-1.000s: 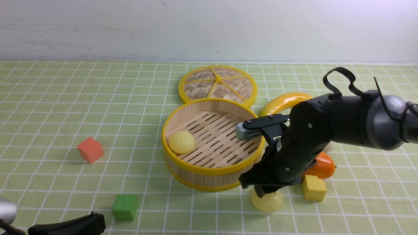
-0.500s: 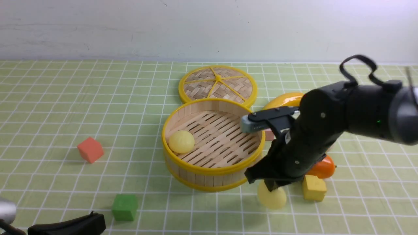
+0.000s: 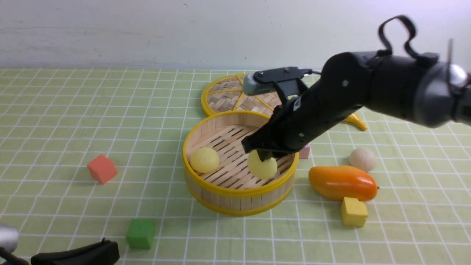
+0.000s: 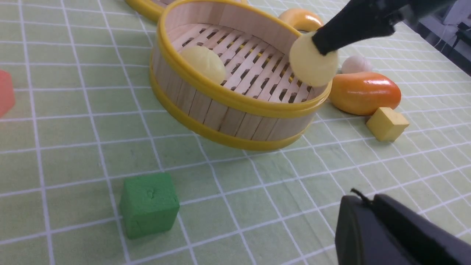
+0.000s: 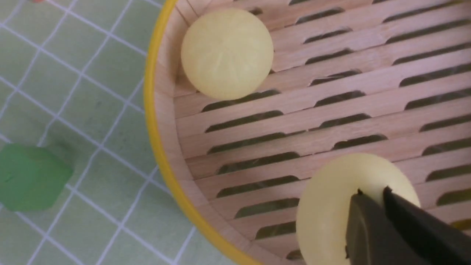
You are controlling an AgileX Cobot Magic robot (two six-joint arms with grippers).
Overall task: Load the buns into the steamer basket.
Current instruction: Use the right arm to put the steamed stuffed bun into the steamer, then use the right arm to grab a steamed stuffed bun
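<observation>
The steamer basket (image 3: pixel 235 200) stands mid-table; it also shows in the left wrist view (image 4: pixel 235 106) and the right wrist view (image 5: pixel 158 121). One pale yellow bun (image 3: pixel 204 159) lies on its floor at the left side, also seen in the wrist views (image 4: pixel 202 63) (image 5: pixel 227 53). My right gripper (image 3: pixel 264 154) is shut on a second pale yellow bun (image 3: pixel 262 167) (image 4: pixel 312 64) (image 5: pixel 331 209) and holds it above the basket's right half. The off-white pleated bun (image 3: pixel 362 159) (image 4: pixel 355 64) lies on the table right of the basket. My left gripper (image 4: pixel 362 200) is shut and empty near the front left edge.
The woven lid (image 3: pixel 230 96) lies behind the basket. An orange mango (image 3: pixel 342 182), a yellow cube (image 3: pixel 353 212), a small pink cube (image 3: pixel 304 151) and a banana (image 3: pixel 355 120) lie to the right. A green cube (image 3: pixel 140 233) and a red cube (image 3: pixel 102 168) lie to the left.
My right gripper has lifted the yellow bun off the table in front of the basket and carried it up and back-left over the basket. The mango and pleated bun are now uncovered.
</observation>
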